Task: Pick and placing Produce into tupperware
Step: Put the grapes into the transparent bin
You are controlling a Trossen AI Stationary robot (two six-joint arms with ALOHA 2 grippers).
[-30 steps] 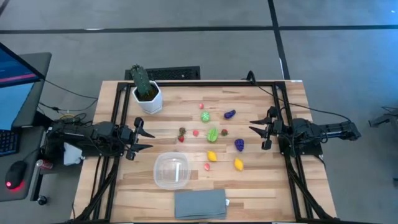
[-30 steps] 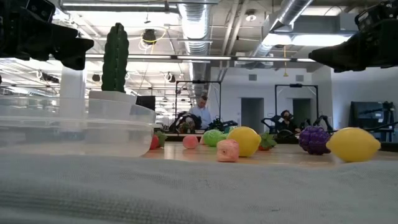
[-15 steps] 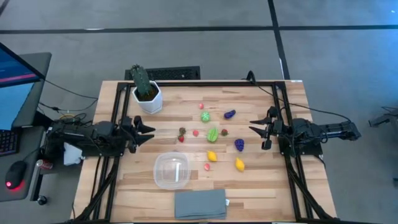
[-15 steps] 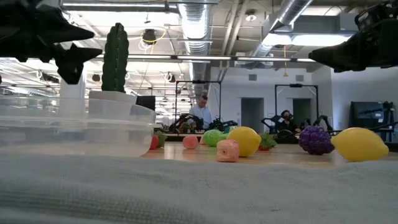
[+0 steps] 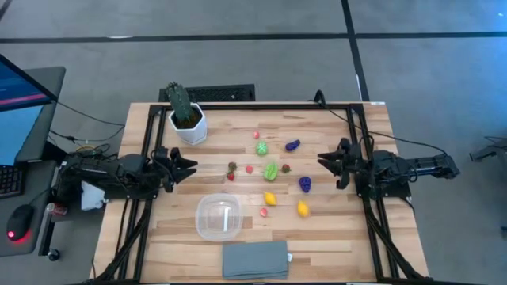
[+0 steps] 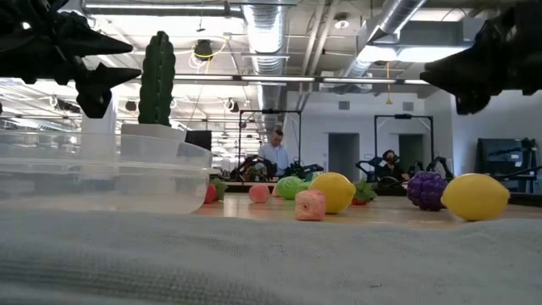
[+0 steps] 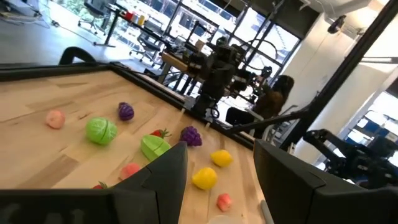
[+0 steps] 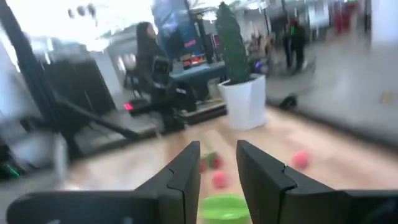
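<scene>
Tupperware (image 5: 219, 218) is open from above, just the cactus (image 5: 180, 101) standing tall at the worktop's (image 5: 333, 229) far-left corner.

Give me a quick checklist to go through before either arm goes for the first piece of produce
1. Tupperware empty and ready to receive: ok, nothing in it.
2. Produce reachable: ok, pieces such as the yellow lemon and purple grapes lie loose on the table.
3. Left gripper free and open: ok, fingers apart with nothing between them.
4. Right gripper open for a grasp: ok, fingers part open with nothing between them.
5. Cactus pot clear of the path to the produce: ok, it stands at the far left corner.
6. Grey cloth clear of the tupperware: ok, it lies beside it on the near side.
</scene>
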